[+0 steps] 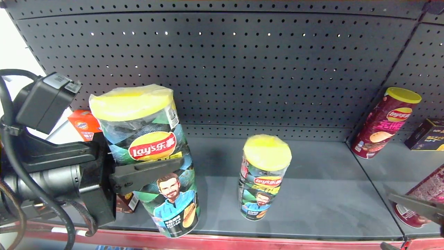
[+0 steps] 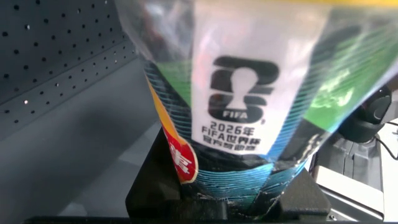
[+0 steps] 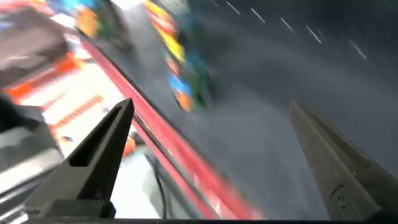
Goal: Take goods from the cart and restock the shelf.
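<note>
A tall chip can (image 1: pixel 149 156) with a yellow lid and a green-blue wrapper hangs upright over the front left of the dark shelf (image 1: pixel 312 194). My left gripper (image 1: pixel 156 170) is shut on its middle from the left. In the left wrist view the can (image 2: pixel 249 112) stands between the left gripper's (image 2: pixel 230 199) fingers. A second, matching can (image 1: pixel 264 177) stands upright at the shelf's middle, apart from the held one. My right gripper (image 1: pixel 409 225) is at the lower right by the shelf's front edge. The right gripper (image 3: pixel 217 155) is open with nothing in it, and the standing can (image 3: pixel 183 68) lies beyond it.
The pegboard back wall (image 1: pixel 242 69) closes the shelf behind. A red strip (image 1: pixel 242 241) runs along the front edge. In the bay to the right are a leaning maroon can (image 1: pixel 383 123), a dark box (image 1: pixel 425 133) and another maroon can (image 1: pixel 423 198). An orange box (image 1: pixel 83 123) sits behind my left arm.
</note>
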`<state>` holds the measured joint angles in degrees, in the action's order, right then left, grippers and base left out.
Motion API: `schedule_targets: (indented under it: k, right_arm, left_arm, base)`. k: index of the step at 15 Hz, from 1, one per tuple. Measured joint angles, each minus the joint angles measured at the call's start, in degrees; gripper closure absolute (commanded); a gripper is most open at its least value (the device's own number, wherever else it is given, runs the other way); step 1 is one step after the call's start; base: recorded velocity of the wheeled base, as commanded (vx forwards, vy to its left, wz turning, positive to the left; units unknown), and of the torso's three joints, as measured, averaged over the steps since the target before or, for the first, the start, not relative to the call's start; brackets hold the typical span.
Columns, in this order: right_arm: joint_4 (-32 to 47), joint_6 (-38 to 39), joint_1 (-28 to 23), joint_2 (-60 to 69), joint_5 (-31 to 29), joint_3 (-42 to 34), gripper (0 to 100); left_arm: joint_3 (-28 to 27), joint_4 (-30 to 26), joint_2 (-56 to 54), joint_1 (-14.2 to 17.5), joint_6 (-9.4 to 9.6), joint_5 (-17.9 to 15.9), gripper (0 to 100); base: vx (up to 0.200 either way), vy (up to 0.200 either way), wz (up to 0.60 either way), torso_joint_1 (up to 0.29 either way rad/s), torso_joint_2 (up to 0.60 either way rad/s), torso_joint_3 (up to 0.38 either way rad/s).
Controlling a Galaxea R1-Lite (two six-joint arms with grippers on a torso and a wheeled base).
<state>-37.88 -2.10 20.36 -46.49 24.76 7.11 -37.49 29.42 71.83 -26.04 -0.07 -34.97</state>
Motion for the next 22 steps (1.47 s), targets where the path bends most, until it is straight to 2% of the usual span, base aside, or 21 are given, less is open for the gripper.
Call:
schedule_targets:
  k: [3,7,12,14,18,21,22]
  right_arm:
    - [18.37,0.02,-0.46,15.60,-9.87,-1.49,0]
    - [39.29,0.00,-0.55,36.90,-19.08,-3.50,0]
    - [41.00,1.78,0.34,45.56,-21.53,-4.28,0]
    - [41.02,1.88,-1.57,44.79,-24.16,-4.28,0]
    - [40.78,1.72,-15.96,38.78,-27.47,-4.44,0]
    - [39.79,2.28,-19.15,42.62,-28.64,-4.63,0]
    - [38.56,2.43,-19.43,43.86,-30.72,-4.90,0]
  left_arm:
    - [-0.13,0.00,-0.09,-0.45,0.00,0.00,100]
    - [0.28,0.00,-0.20,-0.67,0.02,0.00,100]
    - [0.85,-0.09,-0.77,-0.67,0.02,0.00,100]
    - [0.83,-0.09,-0.88,-0.61,0.07,0.06,100]
    - [0.96,-0.35,-1.44,-0.61,0.07,0.22,100]
    - [0.94,-0.35,-1.74,-0.61,0.15,0.22,100]
    - [0.67,-0.29,-1.74,-0.61,0.15,0.20,100]
  base:
    - [0.000,0.000,0.00,0.000,0.00,0.000]
    - [0.000,0.000,0.00,0.000,0.00,0.000]
    - [0.000,0.000,0.00,0.000,0.00,0.000]
    - [0.000,0.000,0.00,0.000,0.00,0.000]
    - [0.000,0.000,0.00,0.000,0.00,0.000]
    - [0.000,0.000,0.00,0.000,0.00,0.000]
    - [0.000,0.000,0.00,0.000,0.00,0.000]
